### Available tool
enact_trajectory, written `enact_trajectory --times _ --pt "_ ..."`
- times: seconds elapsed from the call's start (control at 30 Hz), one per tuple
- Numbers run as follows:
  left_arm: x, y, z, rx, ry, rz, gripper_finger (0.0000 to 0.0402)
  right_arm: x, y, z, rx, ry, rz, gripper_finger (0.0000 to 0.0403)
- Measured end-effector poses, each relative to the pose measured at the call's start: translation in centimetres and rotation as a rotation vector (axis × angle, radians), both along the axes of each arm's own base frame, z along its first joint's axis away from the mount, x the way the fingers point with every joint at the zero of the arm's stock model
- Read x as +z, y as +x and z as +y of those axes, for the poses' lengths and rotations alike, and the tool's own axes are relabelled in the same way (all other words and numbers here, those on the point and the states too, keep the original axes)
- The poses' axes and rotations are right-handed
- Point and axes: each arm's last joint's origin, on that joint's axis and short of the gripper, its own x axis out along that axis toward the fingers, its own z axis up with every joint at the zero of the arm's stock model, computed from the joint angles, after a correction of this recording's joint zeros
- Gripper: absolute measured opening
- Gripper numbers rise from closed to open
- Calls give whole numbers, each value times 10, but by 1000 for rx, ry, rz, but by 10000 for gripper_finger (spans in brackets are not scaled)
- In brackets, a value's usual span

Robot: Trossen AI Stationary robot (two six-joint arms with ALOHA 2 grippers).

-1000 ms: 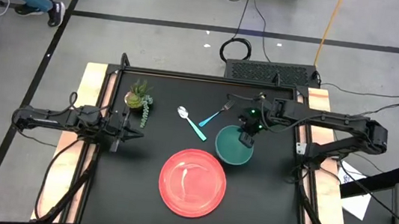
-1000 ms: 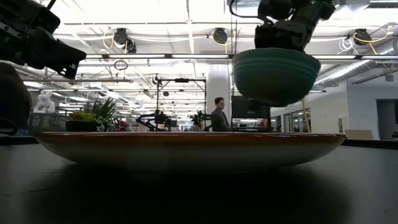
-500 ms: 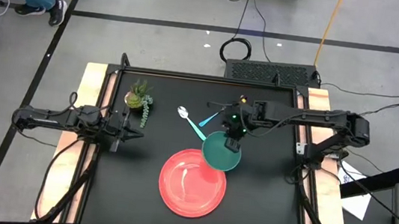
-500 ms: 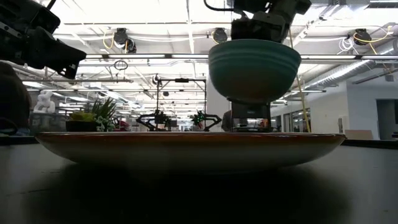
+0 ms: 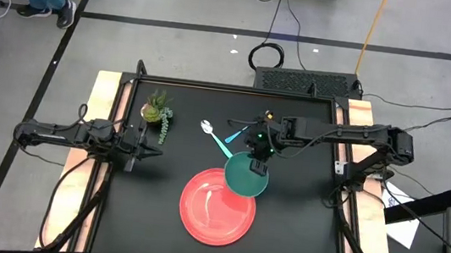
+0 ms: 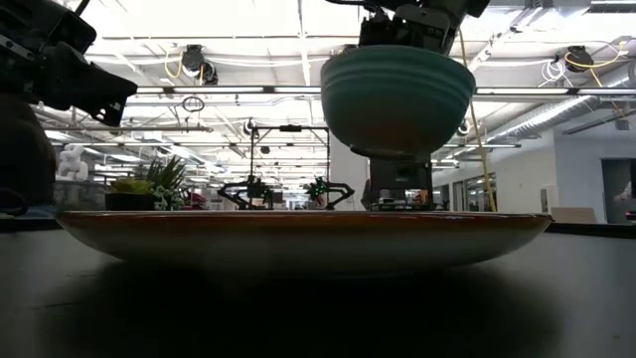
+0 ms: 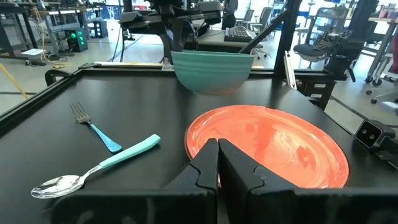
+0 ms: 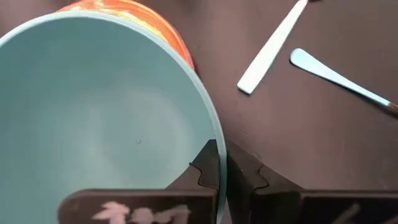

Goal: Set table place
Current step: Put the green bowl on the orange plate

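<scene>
The teal bowl hangs in my right gripper, which is shut on it, over the far right rim of the red plate. In the low view the bowl is level and well above the plate, which lies flat on the black table. The spoon and the fork lie apart on the table beyond the plate. My left gripper is shut on nothing at the table's left side. My right gripper pinches the bowl's rim on the side away from the plate, one finger inside the bowl and one outside. The fingers slant down from the table's right and far side. The bowl hangs upright and level, lifted clear of table and plate.
A small potted plant stands at the far left of the table, just ahead of my left gripper. Bare black tabletop lies to the right of the plate and along the near edge. Cables and an equipment box sit on the floor beyond the far edge.
My right gripper has carried the bowl toward the table's left and a little toward the near edge, from beside the plate to above its far right rim. The bowl has stayed upright and lifted clear throughout.
</scene>
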Motion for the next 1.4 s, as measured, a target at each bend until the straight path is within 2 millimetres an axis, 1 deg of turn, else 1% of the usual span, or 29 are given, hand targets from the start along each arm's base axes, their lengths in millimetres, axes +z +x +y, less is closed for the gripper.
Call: enact_trajectory --times 0.17,0.37,0.47,0.7,0.9,1.0,1.17,1.3,1.4 --pt "0 0 0 1 1 0 15 4 7 8 16 2 -72 0" --pt "0 0 0 1 0 0 15 4 10 14 42 42 -95 0" --pt "0 0 0 2 -1 0 15 2 15 20 57 57 -123 0" --pt "0 0 0 5 -2 1 15 -18 27 34 97 62 -70 0" --pt "0 0 0 6 -7 0 15 -39 37 36 96 68 -22 0" --pt "0 0 0 6 -7 1 15 -45 41 36 96 69 -1 0" --pt "0 0 0 6 -7 1 15 -49 56 48 133 65 7 0" --pt "0 0 0 6 -10 1 15 -40 71 59 192 47 16 0" --pt "0 0 0 6 -11 1 15 -33 77 64 219 37 17 0"
